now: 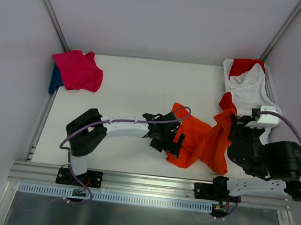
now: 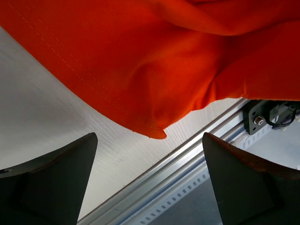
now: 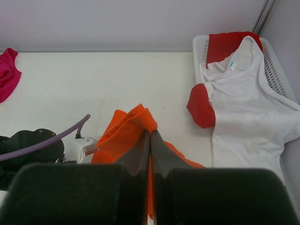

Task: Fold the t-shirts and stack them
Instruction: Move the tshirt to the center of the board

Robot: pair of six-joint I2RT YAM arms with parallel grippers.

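Observation:
The orange t-shirt (image 1: 201, 140) lies bunched at the front middle of the table, its right side pulled up. My right gripper (image 1: 233, 121) is shut on a fold of that orange cloth (image 3: 124, 133), the jaws (image 3: 150, 133) pressed together on it. My left gripper (image 1: 172, 139) is at the shirt's left edge, open, with nothing between its fingers (image 2: 56, 178). Just ahead of the left gripper (image 2: 150, 139), a hemmed corner of the orange shirt (image 2: 164, 56) hangs over the table near the front rail. A magenta-pink t-shirt (image 1: 79, 69) lies on a dark blue one (image 1: 54, 80) at the back left.
A white plastic basket (image 1: 271, 83) stands at the back right, holding a white t-shirt (image 1: 247, 88) and a red one (image 1: 245, 65) that spill over its front. The aluminium rail (image 1: 150, 181) runs along the table's near edge. A purple cable (image 1: 179, 112) loops over the left wrist.

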